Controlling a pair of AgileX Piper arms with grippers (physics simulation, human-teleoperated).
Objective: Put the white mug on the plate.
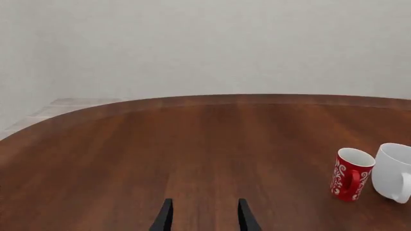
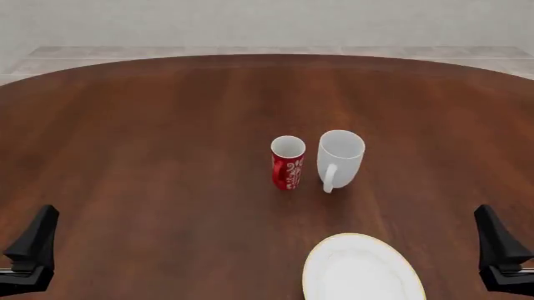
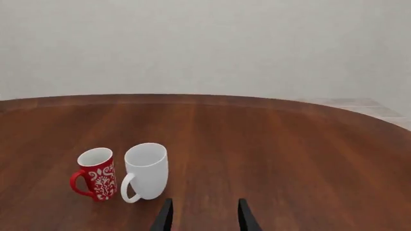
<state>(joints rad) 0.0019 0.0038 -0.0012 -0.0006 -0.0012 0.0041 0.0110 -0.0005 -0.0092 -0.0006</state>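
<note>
The white mug (image 2: 341, 158) stands upright near the table's middle, its loop handle turned toward the near edge; it also shows in the left wrist view (image 1: 393, 172) and the right wrist view (image 3: 146, 172). The plate (image 2: 361, 269), white with a thin gold rim, lies at the near edge, right of centre, cut off by the picture's lower border. My left gripper (image 2: 32, 247) sits low at the near left, far from both, and its fingers stand apart and empty in its wrist view (image 1: 204, 217). My right gripper (image 2: 499, 249) sits at the near right, open and empty (image 3: 204, 216).
A slimmer red mug (image 2: 288, 162) with a white pattern stands upright just left of the white mug, almost touching it. The round dark wooden table (image 2: 150, 137) spreads out around them, with a pale wall and floor beyond its far edge.
</note>
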